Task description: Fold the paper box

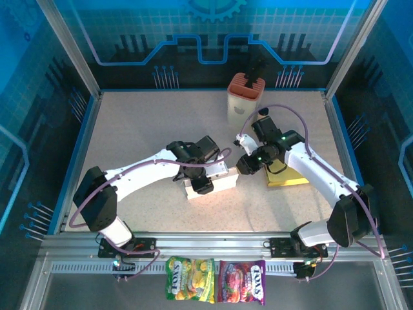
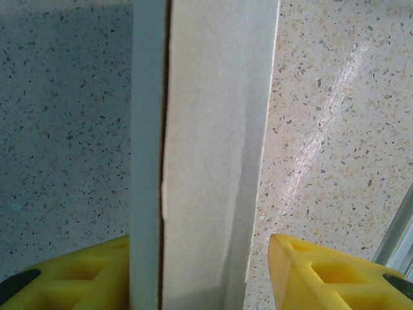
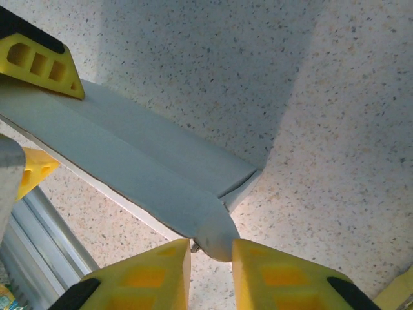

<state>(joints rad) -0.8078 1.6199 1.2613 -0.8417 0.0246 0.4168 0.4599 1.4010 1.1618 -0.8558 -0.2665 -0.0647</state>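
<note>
We see paper box [image 1: 222, 181] mid speckled stone-look table [image 1: 129, 129], blue circuit-print walls [image 1: 193, 39] around. Our left gripper [image 2: 200, 239] straddles box, one side slack; right gripper [image 3: 211, 250] narrowly open, fingers at flap tip but not yet closed on it.

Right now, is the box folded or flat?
Partly folded. The box has panels bent along a crease, but an end tab sticks out unfolded, at the tips of the right gripper's still parted fingers. Its far end: cannot tell.
</note>
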